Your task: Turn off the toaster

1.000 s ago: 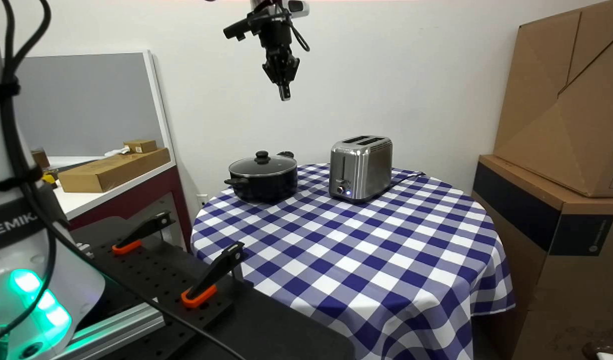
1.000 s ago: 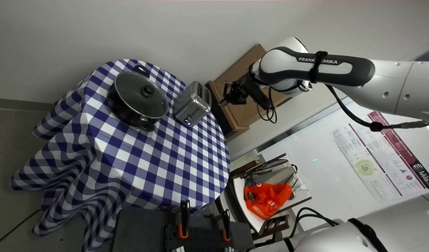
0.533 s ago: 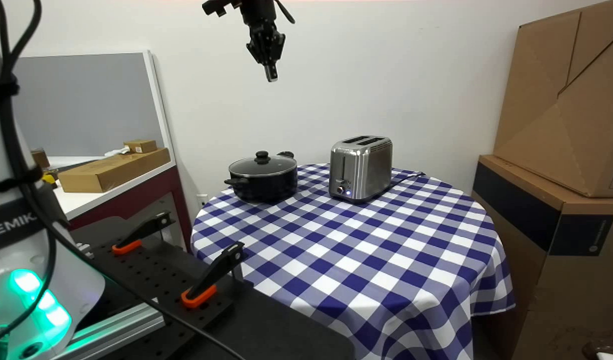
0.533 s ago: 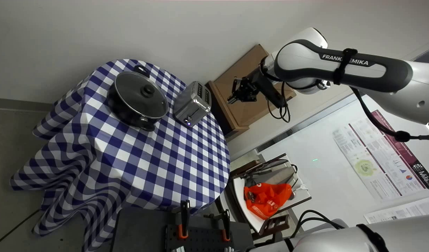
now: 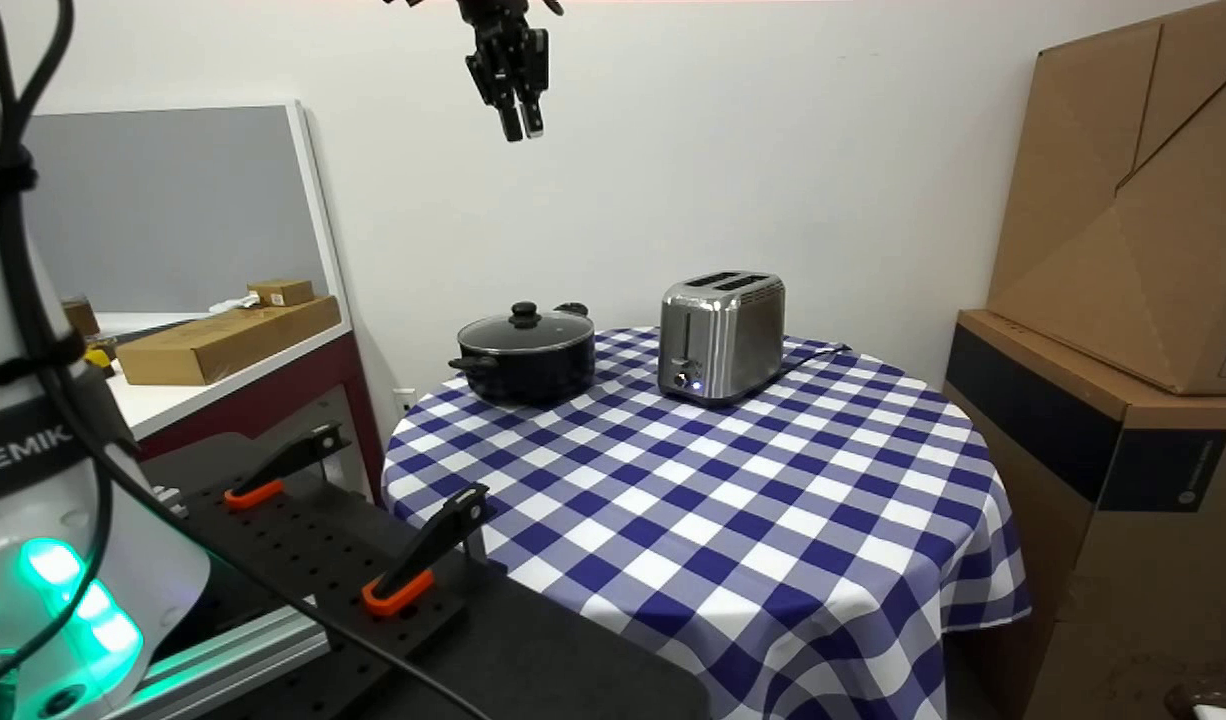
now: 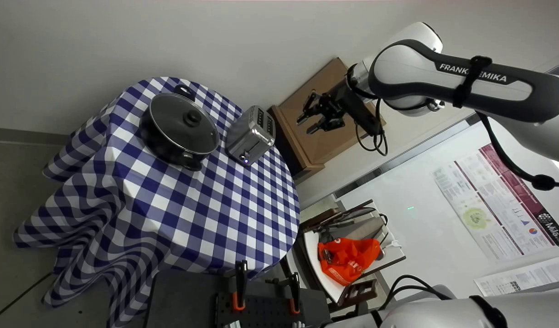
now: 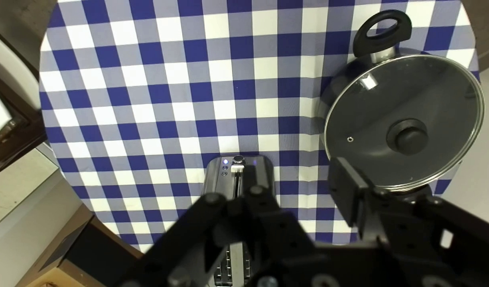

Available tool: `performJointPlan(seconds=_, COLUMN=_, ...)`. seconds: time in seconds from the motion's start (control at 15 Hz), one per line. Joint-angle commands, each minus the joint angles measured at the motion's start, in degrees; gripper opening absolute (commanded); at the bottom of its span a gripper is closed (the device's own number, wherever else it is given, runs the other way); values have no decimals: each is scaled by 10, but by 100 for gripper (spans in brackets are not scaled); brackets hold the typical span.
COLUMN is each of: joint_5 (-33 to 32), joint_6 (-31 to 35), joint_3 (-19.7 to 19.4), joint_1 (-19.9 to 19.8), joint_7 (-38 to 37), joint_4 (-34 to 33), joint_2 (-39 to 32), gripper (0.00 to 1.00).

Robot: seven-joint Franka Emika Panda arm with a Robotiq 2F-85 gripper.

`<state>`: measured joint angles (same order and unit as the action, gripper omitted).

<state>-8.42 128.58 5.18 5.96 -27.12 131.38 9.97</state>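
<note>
Eight o'clock from the gripper (image 7: 295,165) in the wrist view, and well below it, find the toaster (image 7: 228,180), upright on the worktop (image 5: 733,520), with its long axis along twelve to six and a blue light (image 7: 225,162) at the twelve end. Note the fingers (image 7: 344,193), plainly parted, gripping nothing. Probably calls for lowering and shifting toward nine, to meet that lit end.

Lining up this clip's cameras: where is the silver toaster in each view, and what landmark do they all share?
In an exterior view: silver toaster just right of centre, right of the lidded black pot.
In an exterior view: silver toaster slightly above and left of centre, right of the lidded black pot.
Wrist view: silver toaster lower middle, partly hidden by the gripper.
Shared landmark: the lidded black pot.
</note>
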Motion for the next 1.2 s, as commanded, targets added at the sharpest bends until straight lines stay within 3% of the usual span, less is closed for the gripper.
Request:
performJointPlan(seconds=0.0, joint_5=3, joint_6=-4, joint_3=13, joint_1=-11, joint_7=0, joint_4=-1, joint_2=3, gripper=51)
performJointPlan(seconds=0.07, joint_5=3, joint_6=-5, joint_3=14, joint_1=-11, joint_7=-1, joint_4=-1, joint_2=4, gripper=55)
performJointPlan(seconds=1.13, joint_5=3, joint_6=-6, joint_3=14, joint_1=-13, joint_7=-2, joint_4=-1, joint_2=4, gripper=55)
